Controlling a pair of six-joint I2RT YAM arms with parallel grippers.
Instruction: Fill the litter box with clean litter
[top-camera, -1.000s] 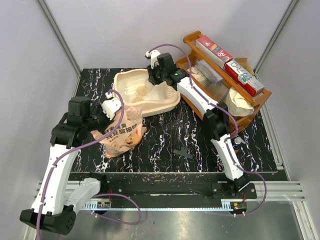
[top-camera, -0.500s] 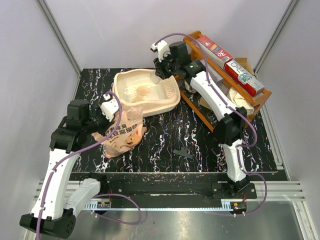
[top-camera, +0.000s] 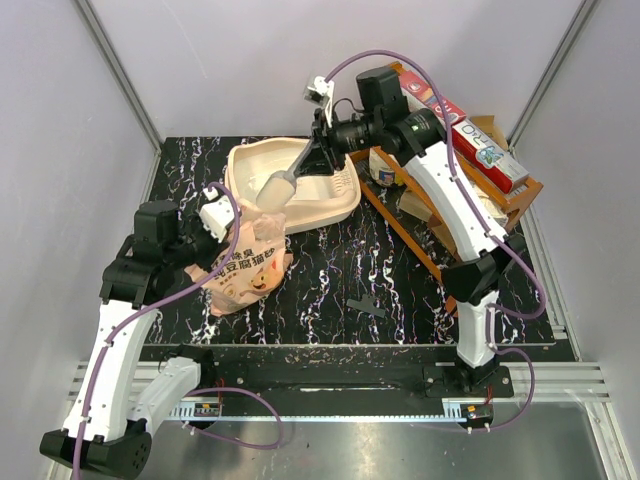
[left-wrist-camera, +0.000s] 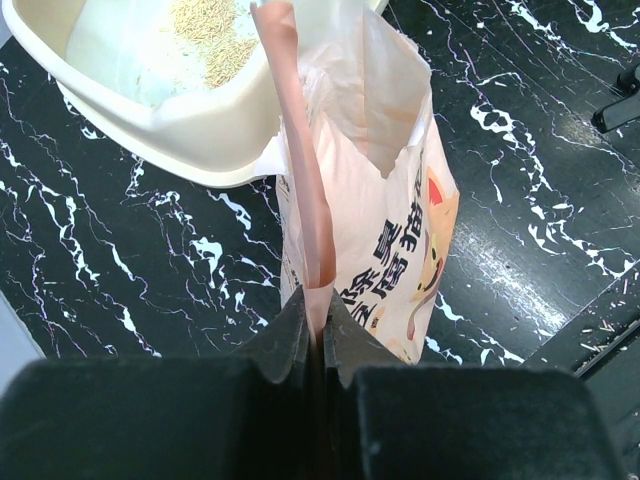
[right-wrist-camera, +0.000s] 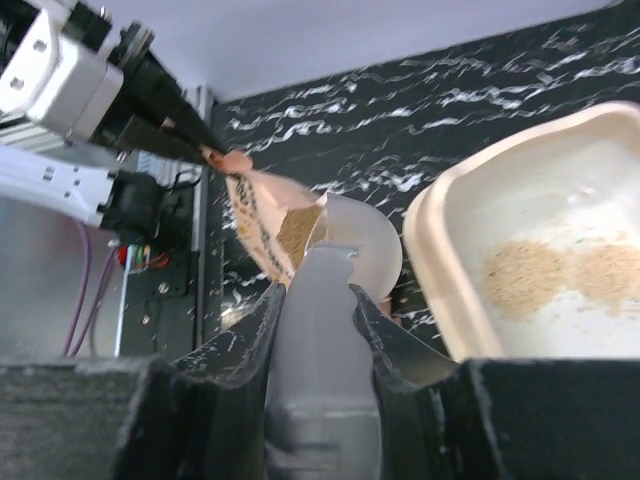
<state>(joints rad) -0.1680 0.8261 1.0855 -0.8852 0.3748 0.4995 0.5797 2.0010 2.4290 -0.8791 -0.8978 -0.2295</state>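
Observation:
The cream litter box (top-camera: 340, 207) lies at the back left of the table, with a small pile of tan litter (left-wrist-camera: 212, 36) on its floor; the pile also shows in the right wrist view (right-wrist-camera: 560, 272). My right gripper (top-camera: 318, 157) is shut on the handle of a grey scoop (top-camera: 276, 188), whose bowl hangs over the box's near left side, pointing at the bag. In the right wrist view the scoop (right-wrist-camera: 362, 240) is right by the bag's open mouth (right-wrist-camera: 290, 232). My left gripper (left-wrist-camera: 320, 300) is shut on the rim of the pink-orange litter bag (top-camera: 245, 265) and holds it open and upright.
A brown wooden rack (top-camera: 392, 216) with boxes and bags stands at the back right, close behind my right arm. A small black clip (top-camera: 368, 306) lies on the black marbled table in front of the right arm's base.
My right arm has risen and swung back from the box's far end, bringing the scoop out over the near left side toward the bag. The left gripper has barely moved.

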